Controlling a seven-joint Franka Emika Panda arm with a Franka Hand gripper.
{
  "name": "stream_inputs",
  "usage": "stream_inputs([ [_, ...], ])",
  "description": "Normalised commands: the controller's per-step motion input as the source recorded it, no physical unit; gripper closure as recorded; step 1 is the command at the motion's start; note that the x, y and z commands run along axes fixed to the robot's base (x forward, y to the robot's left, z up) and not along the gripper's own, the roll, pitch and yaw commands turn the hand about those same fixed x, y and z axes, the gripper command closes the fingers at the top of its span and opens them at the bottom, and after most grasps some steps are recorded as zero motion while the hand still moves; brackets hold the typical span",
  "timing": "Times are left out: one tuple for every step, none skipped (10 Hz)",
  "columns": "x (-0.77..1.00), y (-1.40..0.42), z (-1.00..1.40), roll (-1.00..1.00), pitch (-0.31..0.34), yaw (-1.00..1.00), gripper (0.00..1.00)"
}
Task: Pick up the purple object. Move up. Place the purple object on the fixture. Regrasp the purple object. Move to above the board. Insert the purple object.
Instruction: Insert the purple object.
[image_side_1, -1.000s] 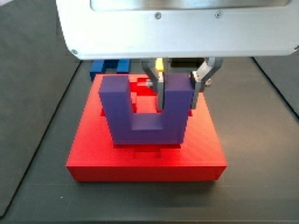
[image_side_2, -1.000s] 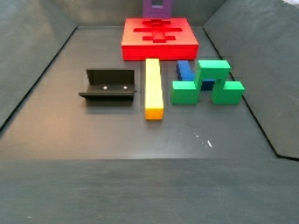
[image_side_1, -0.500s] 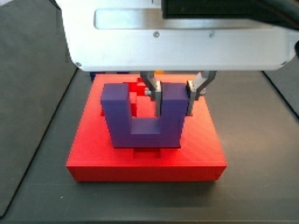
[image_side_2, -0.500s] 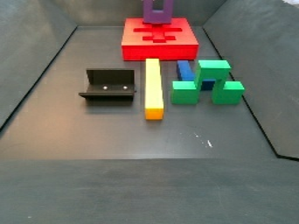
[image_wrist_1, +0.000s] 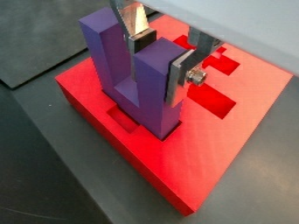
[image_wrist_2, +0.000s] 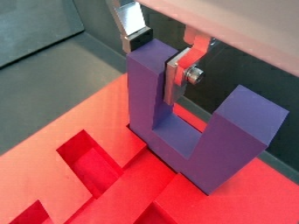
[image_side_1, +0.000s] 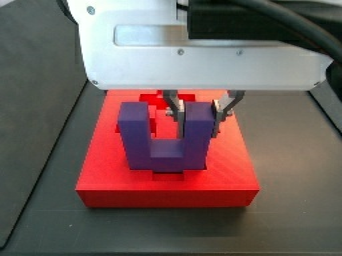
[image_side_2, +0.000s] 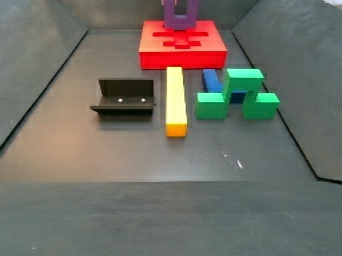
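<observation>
Purple block (image_side_1: 166, 137) stands upright on its base, prongs up, at the centre of the frame on the red board (image_side_1: 168, 185), its base low in or at a recess. The gripper (image_wrist_1: 158, 54) clamps one prong between its silver fingers (image_wrist_1: 183, 68). Any tilt or offset could, I judge, jam the base on the recess edge; releasing early might leave it proud or toppling.

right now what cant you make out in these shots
- How deep the purple object sits in the board: its base hides the recess in both wrist views.
- The gripper above its fingers: cut off in both wrist views.
- The purple object's top in a side view: cut off by the edge.
- The blue block: partly hidden behind green blocks.
</observation>
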Motion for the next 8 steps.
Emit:
stream_inputs([
  [0.07, 0.0, -0.36, -0.04, 0.0, 0.0, 1.0],
  [0.07, 0.0, -0.5, -0.04, 0.0, 0.0, 1.0],
  [0.03, 0.0, -0.59, 0.0, 0.0, 0.0, 1.0],
  [0.0, -0.02, -0.73, 0.13, 0.0, 0.0, 1.0],
  [0.01, -0.01, -0.75, 0.13, 0.0, 0.0, 1.0],
  [0.09, 0.0, -0.76, 0.11, 0.0, 0.0, 1.0],
  [0.14, 0.0, -0.68, 0.07, 0.0, 0.0, 1.0],
  [0.05, 0.0, -0.29, 0.03, 0.0, 0.0, 1.0],
])
